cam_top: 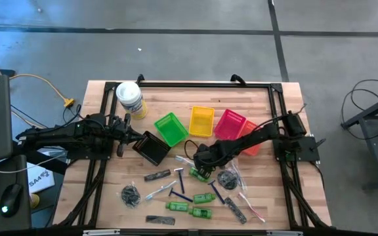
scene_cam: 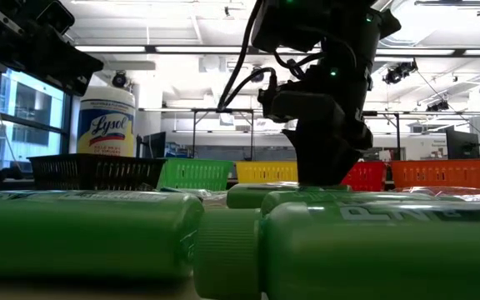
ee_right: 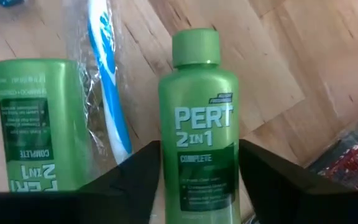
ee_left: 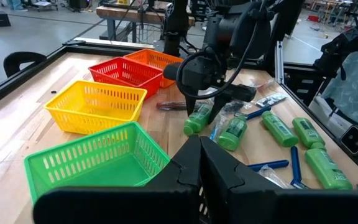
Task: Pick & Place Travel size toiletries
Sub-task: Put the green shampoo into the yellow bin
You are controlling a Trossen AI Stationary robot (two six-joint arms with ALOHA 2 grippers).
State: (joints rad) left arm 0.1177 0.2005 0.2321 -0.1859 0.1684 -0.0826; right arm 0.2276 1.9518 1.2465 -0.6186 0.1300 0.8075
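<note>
Far left of the wooden slatted table (cam_top: 104,190): left gripper (cam_top: 119,139) parked over the board, just beside the black mesh plastic basket (cam_top: 152,148), fingers closed together, holding nothing. Behind it, upright white-lidded tub of wipes with yellow label (cam_top: 130,99).

Next, the basket row along the back: green mesh plastic basket (cam_top: 170,128), yellow one (cam_top: 201,120), red one (cam_top: 230,124), orange one (cam_top: 249,139) partly under the right arm.

Front left of the table: a dark scrunched mesh bundle (cam_top: 130,195), a flat black comb (cam_top: 157,175), a second comb (cam_top: 160,220) at the front edge, a clear-wrapped toothbrush (cam_top: 156,193), a blue-handled razor (cam_top: 178,179).

Centre: right gripper (cam_top: 201,169) lowered to the table over a bright green mini bottle labelled PERT 2 IN 1 (ee_right: 197,149). In the right wrist view its two dark fingers (ee_right: 272,180) stand apart on either side of that bottle, near its flanks; firm clamping cannot be told. The bottle lies flat on the wood, cap pointing away from the wrist. Just beside it a blue toothbrush in clear wrap (ee_right: 107,93), then a second green mini bottle (ee_right: 33,124) lying the opposite way round.

Right of centre: more green mini bottles (cam_top: 179,207) toward the front, another dark mesh bundle (cam_top: 227,177), another black comb (cam_top: 235,210), a pink-handled wrapped toothbrush (cam_top: 250,206).
</note>
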